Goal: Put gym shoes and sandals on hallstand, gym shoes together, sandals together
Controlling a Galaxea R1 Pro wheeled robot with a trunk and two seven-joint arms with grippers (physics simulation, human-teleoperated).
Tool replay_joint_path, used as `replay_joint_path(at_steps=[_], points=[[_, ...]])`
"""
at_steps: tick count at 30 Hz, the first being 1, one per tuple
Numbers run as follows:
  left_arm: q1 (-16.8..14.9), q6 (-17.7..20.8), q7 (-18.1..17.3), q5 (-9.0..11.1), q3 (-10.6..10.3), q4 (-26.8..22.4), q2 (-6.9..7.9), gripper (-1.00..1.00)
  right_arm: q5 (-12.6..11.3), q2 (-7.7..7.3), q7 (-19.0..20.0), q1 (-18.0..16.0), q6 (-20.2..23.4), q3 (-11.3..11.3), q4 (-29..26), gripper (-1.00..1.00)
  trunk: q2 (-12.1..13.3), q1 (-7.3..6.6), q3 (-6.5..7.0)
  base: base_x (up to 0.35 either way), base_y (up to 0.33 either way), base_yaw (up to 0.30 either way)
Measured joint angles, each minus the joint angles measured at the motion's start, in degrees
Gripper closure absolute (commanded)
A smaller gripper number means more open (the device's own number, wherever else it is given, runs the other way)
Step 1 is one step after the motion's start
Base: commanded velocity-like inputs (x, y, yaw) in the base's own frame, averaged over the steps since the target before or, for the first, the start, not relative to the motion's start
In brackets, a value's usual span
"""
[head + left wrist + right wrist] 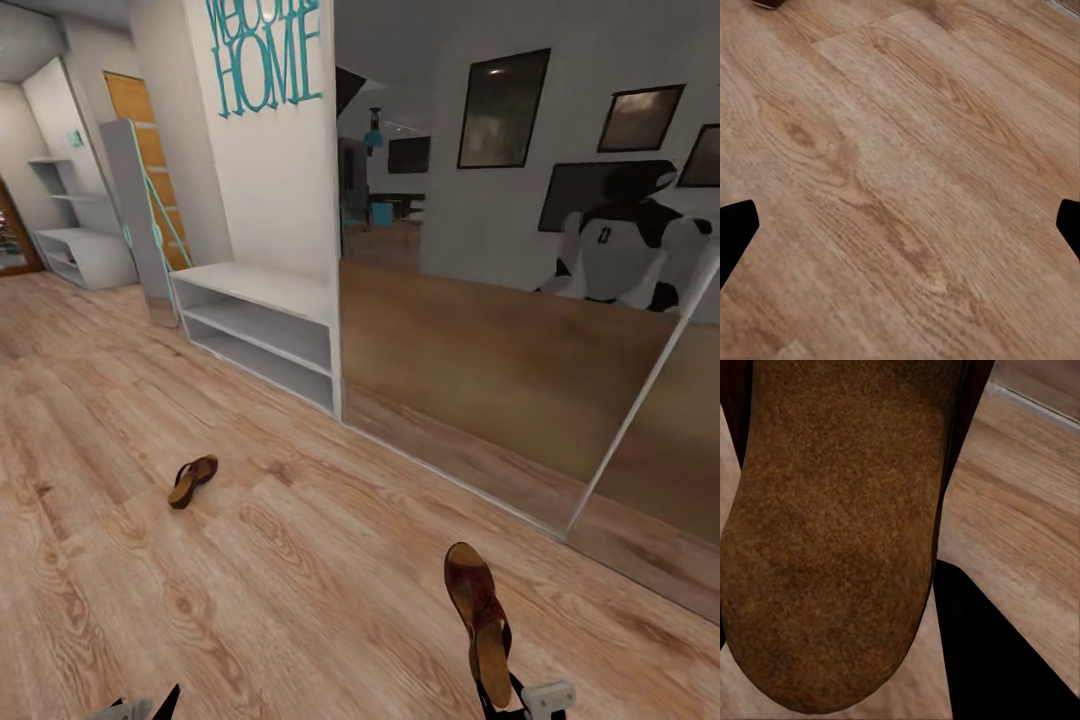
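A robot's head camera looks down a corridor. At five o'clock the right gripper (497, 697) pinches a reddish-brown sandal (479, 605) by its heel end, held clear of the wood-plank floor (300, 590). Its mate (192, 479) lies on its sole on the floor at eight o'clock. The left gripper (900, 225) hangs spread and empty. The far grey-white hallstand (85, 255) sits at eleven o'clock. The sandal looks light with a stiff sole; the heel seems a sound hold.
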Motion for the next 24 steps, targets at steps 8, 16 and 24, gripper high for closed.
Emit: replay_joint_path(at_steps=[8, 16, 24], points=[[0.0, 0.0, 0.0, 0.0, 0.0, 0.0, 0.0, -1.0, 0.0, -0.04, 0.0, 0.0, -0.1, 0.0, 0.0, 1.0, 0.0, 0.0, 0.0, 0.118, 0.295, 0.043], [0.0, 0.0, 0.0, 0.1, -0.1, 0.0, 0.0, -1.0, 0.0, -0.04, 0.0, 0.0, -0.1, 0.0, 0.0, 1.0, 0.0, 0.0, 0.0, 0.119, 0.295, 0.002], [0.0, 0.0, 0.0, 0.1, 0.0, 0.0, 0.0, -1.0, 0.0, -0.04, 0.0, 0.0, -0.1, 0.0, 0.0, 1.0, 0.0, 0.0, 0.0, 0.139, 0.295, 0.0]])
